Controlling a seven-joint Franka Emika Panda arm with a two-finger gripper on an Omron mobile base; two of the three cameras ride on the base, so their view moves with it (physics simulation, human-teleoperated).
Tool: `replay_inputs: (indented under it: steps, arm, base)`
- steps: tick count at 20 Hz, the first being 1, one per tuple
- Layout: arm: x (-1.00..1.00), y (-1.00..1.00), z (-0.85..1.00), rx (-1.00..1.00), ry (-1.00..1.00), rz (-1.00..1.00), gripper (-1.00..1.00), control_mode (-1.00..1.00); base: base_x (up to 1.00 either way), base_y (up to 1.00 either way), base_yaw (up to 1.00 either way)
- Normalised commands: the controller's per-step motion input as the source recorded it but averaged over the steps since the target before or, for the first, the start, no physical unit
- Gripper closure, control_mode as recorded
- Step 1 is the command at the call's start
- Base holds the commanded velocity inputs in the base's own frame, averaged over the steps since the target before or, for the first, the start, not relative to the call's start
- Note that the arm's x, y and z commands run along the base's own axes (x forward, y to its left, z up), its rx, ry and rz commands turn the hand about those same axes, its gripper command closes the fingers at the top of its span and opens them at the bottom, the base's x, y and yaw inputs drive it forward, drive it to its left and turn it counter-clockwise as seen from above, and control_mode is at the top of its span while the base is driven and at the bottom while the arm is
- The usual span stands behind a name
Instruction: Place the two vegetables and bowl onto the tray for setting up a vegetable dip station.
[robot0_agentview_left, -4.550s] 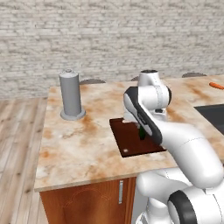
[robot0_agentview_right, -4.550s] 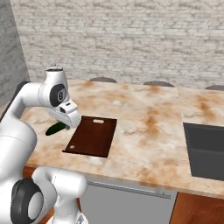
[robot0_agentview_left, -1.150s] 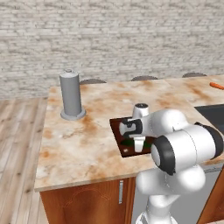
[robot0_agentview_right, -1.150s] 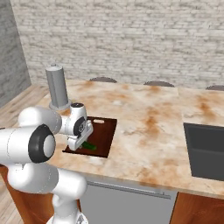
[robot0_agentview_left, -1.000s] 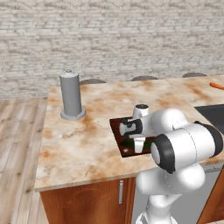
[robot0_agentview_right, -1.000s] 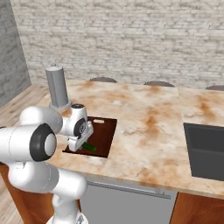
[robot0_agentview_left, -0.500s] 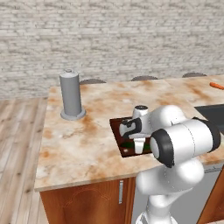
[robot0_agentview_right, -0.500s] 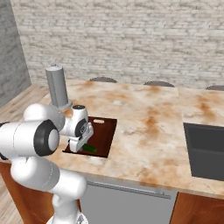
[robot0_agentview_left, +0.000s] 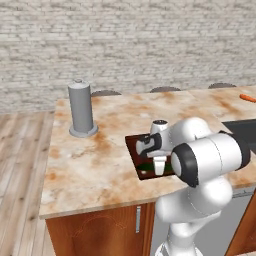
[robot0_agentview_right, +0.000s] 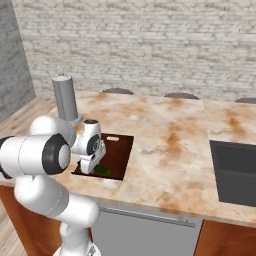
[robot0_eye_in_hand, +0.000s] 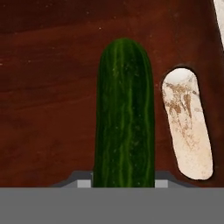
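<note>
The pincer (robot0_agentview_right: 93, 169) is lowered onto the near end of the tray (robot0_agentview_right: 121, 150), which lies flat on the marbled surface (robot0_agentview_right: 170, 155) close to its front edge. A dark green cucumber (robot0_eye_in_hand: 125, 118) is seen in the hand view lying lengthwise on the reddish-brown wood, its rounded tip pointing away from the hand and its near end running down between the finger tips. Whether it is clamped or merely lying between loosened jaws cannot be told. Just beside it, the tray's slot handle (robot0_eye_in_hand: 187, 128) is shown as an oval opening through which the pale surface is visible. In the right base view the green vegetable is seen protruding from under the hand on the tray's near corner. In the left base view the carrot (robot0_agentview_left: 247, 98) is found far off at the right edge of the surface, well apart from the tray. A tall grey cylinder (robot0_agentview_left: 81, 108) is stood upright toward the left rear of the surface, and a dark sink (robot0_agentview_right: 235, 170) is set into it at the right.
</note>
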Motion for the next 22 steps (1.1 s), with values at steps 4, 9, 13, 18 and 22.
replay_inputs:
  steps: [4,9,13,18,22]
  arm:
    - [0.01,0.0,-0.12,0.0,0.06,0.0,1.0,-1.0]
    - [0.01,0.0,-0.19,0.0,0.05,0.0,1.0,-1.0]
    - [0.0,0.0,-0.24,0.0,0.06,0.0,-1.0,-1.0]
    - [-0.11,0.0,-0.13,0.0,0.03,0.0,-1.0,-1.0]
    - [-0.15,-0.02,0.0,0.0,0.0,0.0,-1.0,-1.0]
  base:
    - [0.0,0.0,0.0]
    - [0.0,0.0,0.0]
    - [0.0,0.0,0.0]
    - [0.0,0.0,0.0]
    - [0.0,0.0,0.0]
